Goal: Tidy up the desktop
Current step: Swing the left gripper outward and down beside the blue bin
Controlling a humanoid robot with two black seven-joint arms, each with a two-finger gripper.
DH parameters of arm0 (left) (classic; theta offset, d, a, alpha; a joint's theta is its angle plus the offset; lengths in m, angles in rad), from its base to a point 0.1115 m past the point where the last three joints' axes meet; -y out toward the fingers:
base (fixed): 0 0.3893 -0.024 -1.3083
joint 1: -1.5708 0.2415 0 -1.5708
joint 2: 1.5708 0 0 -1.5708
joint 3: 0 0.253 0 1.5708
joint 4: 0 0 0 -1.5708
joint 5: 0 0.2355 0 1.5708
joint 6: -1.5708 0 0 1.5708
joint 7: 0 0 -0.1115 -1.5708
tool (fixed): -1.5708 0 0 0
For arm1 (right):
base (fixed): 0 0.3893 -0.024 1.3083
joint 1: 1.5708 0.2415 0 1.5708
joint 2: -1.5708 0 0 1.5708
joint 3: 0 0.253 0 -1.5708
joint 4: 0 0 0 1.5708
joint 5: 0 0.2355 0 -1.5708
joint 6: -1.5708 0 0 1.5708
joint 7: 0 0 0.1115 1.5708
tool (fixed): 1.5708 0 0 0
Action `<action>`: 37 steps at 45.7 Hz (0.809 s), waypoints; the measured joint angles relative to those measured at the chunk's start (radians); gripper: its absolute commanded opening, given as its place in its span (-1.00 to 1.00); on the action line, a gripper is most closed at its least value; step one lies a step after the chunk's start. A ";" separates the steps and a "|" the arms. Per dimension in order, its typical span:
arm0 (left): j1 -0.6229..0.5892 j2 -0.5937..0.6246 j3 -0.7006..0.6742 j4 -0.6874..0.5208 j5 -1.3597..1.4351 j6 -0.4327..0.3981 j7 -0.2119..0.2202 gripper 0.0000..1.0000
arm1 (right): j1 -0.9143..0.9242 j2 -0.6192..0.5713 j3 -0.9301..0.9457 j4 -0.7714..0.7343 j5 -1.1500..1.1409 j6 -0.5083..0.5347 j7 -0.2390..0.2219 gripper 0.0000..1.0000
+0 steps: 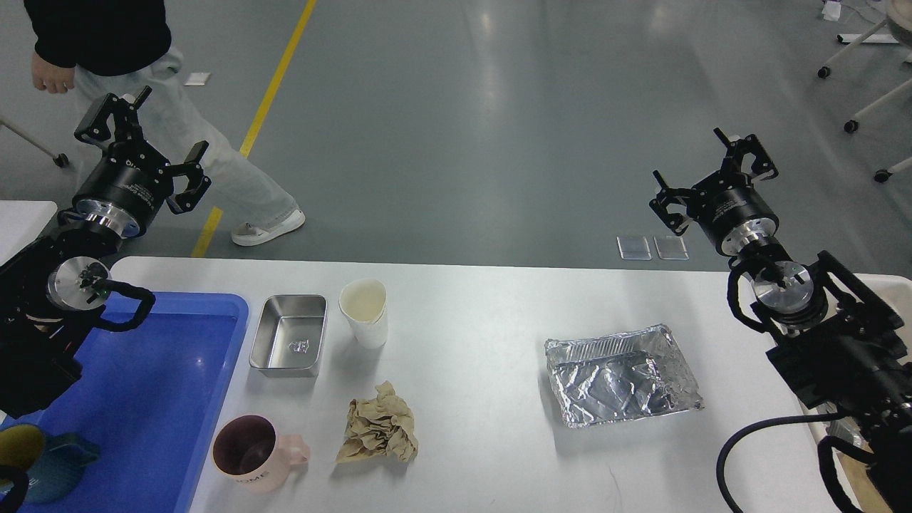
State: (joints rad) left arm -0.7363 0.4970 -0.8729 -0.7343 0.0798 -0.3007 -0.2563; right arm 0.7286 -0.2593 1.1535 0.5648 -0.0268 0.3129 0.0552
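Observation:
The white desktop (pixel 484 335) spans the lower half of the head view. On it lie a steel rectangular pan (pixel 288 335), a white paper cup (pixel 365 311), a crumpled brown paper (pixel 377 432), a pink mug (pixel 251 453) and a crumpled foil tray (pixel 621 374). My left gripper (pixel 146 139) hangs open above the desktop's far left corner, holding nothing. Raised beyond the far right edge, my right gripper (pixel 709 174) is open too and empty.
A blue tray (pixel 164 399) sits at the left with a teal mug (pixel 43 456) in its near corner. A person (pixel 164 107) walks on the floor behind the left arm. A beige bin (pixel 855 477) shows at the bottom right under my right arm.

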 measured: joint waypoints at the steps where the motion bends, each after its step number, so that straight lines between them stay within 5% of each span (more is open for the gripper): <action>1: 0.000 0.000 0.000 0.000 0.000 0.000 0.000 0.94 | 0.000 0.000 0.000 0.000 0.000 0.000 0.000 1.00; 37: 0.000 0.001 0.001 0.000 0.004 -0.012 -0.019 0.94 | 0.002 0.000 0.000 -0.003 0.000 -0.003 0.000 1.00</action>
State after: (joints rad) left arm -0.7363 0.4977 -0.8715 -0.7343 0.0833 -0.3127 -0.2748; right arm 0.7308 -0.2594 1.1535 0.5614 -0.0269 0.3099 0.0552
